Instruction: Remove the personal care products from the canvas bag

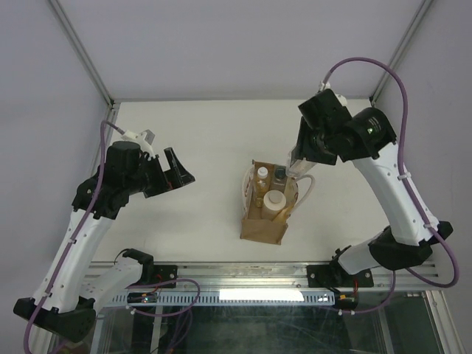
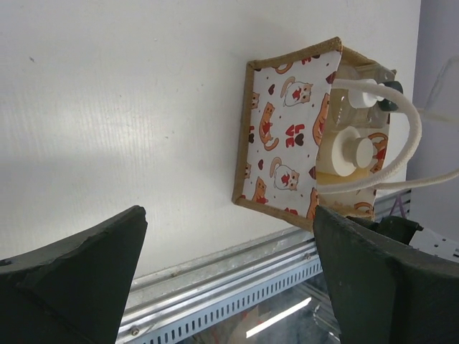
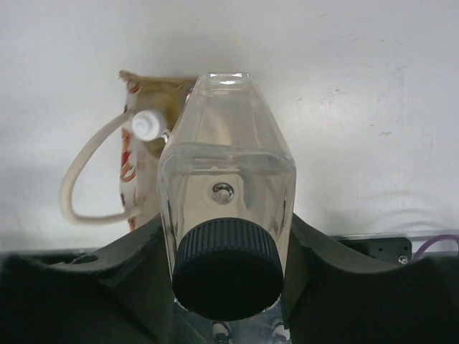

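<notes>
The right claw (image 3: 226, 247) is clamped on 1 clear bottle (image 3: 226, 161), just over the far right edge of the canvas bag (image 1: 262, 221). The amber bottle (image 1: 261, 177), cream bottle (image 1: 274, 199) and dark-capped bottle (image 1: 280, 172) sit inside. The left claw (image 1: 179, 169) hangs apart, off left.

Red 'LOVE' lettering can be read; the canvas bag (image 2: 287, 129) carries it among printed cats

Tan bag (image 2: 287, 143) w/ cat-heart print; clear btl (image 3: 228, 143), black cap (image 3: 228, 269).

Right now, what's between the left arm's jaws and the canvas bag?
Nothing: just bare white table up to the canvas bag, shown in the left wrist view; the top view agrees.
</notes>
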`<state>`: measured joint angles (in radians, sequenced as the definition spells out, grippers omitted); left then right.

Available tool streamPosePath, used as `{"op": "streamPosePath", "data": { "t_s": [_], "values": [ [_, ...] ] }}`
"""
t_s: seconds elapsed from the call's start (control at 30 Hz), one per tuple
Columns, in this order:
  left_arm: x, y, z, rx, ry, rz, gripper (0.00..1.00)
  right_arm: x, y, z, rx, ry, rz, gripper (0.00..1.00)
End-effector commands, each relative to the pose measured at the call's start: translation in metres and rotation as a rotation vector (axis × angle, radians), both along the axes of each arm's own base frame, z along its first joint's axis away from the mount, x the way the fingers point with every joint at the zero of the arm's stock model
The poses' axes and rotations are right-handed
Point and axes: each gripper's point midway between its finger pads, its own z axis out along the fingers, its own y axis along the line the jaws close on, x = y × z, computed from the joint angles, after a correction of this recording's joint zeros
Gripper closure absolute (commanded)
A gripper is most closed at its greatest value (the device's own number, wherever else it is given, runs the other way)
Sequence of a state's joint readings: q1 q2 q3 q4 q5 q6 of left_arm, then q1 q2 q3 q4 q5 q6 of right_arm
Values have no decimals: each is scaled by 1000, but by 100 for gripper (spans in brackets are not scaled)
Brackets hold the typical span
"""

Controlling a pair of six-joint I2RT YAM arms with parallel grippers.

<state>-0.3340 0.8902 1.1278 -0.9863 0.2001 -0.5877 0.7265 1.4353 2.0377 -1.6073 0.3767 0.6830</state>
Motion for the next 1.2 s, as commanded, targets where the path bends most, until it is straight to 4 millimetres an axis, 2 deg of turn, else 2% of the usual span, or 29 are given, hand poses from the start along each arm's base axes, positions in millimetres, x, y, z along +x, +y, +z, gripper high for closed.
{"op": "streamPosePath", "data": {
  "t_s": [0.0, 0.2, 0.3, 0.5, 0.63, 0.83, 0.97, 1.17],
  "values": [
    [-8, 8, 13, 36, -56, -14, 1, 48, -15, 36, 38, -178, -40, 100],
    [-11, 7, 11, 33, -43, -18, 1, 88, -39, 34, 26, -177, -80, 100],
    [-8, 7, 12, 37, -43, -14, 1, 107, -51, 17, 38, -111, -110, 100],
    [-1, 7, 14, 52, -46, -14, 1, 142, -66, -38, 62, 125, -180, 100],
    [3, 8, 11, 60, -40, -8, 1, 167, -84, -51, 6, 103, -222, 100],
    [5, 7, 5, 66, -30, -10, 1, 198, -109, -88, -42, 106, -264, 100],
    [6, 6, 1, 69, -17, -17, 1, 217, -123, -104, -82, 128, -260, 100],
    [9, 6, -1, 78, -10, -16, 1, 247, -123, -120, -66, 112, -203, 100]
  ]
}}
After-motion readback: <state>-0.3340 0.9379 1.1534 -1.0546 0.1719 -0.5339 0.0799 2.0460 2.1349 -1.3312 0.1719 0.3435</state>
